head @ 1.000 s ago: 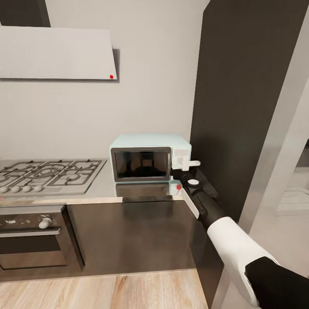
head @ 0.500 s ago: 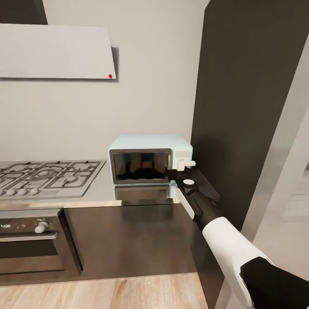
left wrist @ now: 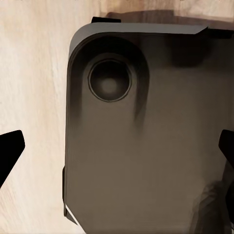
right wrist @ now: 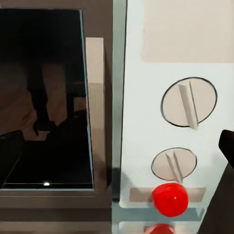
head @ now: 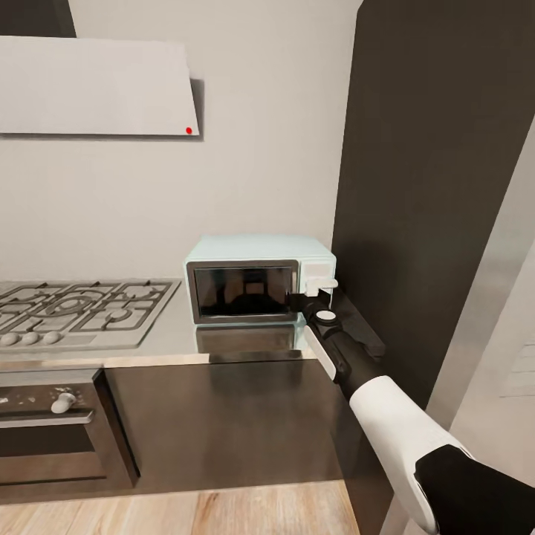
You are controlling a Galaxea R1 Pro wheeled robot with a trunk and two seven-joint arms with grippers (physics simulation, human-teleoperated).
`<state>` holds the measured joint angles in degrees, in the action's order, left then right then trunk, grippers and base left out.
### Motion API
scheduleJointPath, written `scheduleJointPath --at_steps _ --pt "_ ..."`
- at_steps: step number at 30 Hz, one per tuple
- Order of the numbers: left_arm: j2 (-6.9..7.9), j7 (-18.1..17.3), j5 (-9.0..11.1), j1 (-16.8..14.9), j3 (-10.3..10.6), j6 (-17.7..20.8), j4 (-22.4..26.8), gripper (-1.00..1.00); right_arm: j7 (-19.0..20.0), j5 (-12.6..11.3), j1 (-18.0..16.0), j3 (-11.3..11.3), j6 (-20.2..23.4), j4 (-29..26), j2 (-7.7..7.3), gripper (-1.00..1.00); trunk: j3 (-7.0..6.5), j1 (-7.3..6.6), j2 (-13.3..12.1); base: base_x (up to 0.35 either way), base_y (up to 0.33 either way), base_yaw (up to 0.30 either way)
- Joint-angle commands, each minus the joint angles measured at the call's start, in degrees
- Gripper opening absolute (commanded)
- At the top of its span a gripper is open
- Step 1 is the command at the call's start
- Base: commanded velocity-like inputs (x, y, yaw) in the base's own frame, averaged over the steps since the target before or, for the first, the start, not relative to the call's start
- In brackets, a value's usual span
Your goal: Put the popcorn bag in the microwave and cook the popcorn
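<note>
The pale mint-blue microwave (head: 245,276) stands with its door closed at the right end of the grey countertop (head: 167,334). My right gripper (head: 308,292) is open and sits right in front of the microwave's side panel, at its lower front corner. In the right wrist view the open gripper (right wrist: 117,151) faces the dark glass door (right wrist: 44,97), the beige door handle (right wrist: 95,112), two round knobs (right wrist: 187,102) and a red button (right wrist: 169,199). My left gripper (left wrist: 117,148) is open and hangs over the robot's dark base (left wrist: 146,146). The popcorn bag is out of view.
A tall dark cabinet (head: 431,186) stands right beside the microwave. A gas hob (head: 82,306) lies on the counter's left part, with a built-in oven (head: 52,423) below it and a range hood (head: 96,89) above. Wooden floor (head: 186,513) runs along the cabinets.
The whole head view has drifted, so the camera moved. My right gripper has shifted a little left across the microwave's panel, toward the door edge. It stays open.
</note>
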<state>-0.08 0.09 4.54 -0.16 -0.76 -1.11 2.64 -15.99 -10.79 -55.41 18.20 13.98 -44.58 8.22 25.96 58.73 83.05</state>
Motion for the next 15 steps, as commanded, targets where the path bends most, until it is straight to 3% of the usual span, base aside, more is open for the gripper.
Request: scheduleJointPath --at_steps 1,11,15 --pt "-0.01 0.01 0.47 -0.02 -0.03 -0.12 0.04 1.00 -0.07 -0.53 -0.05 0.25 0.20 -0.07 -0.04 1.00 0.06 0.00 0.03 0.000 0.000 0.000" --pt "-0.01 -0.01 0.47 -0.02 -0.03 -0.12 0.02 1.00 2.04 -0.80 -0.05 0.25 0.09 0.02 -0.13 1.00 0.06 0.00 0.03 0.003 0.000 0.000" --pt "-0.01 -0.16 0.47 -0.02 0.00 -0.10 0.00 1.00 2.01 -0.81 -0.05 0.25 0.09 0.02 -0.08 1.00 0.06 0.00 0.03 0.142 0.042 0.000"
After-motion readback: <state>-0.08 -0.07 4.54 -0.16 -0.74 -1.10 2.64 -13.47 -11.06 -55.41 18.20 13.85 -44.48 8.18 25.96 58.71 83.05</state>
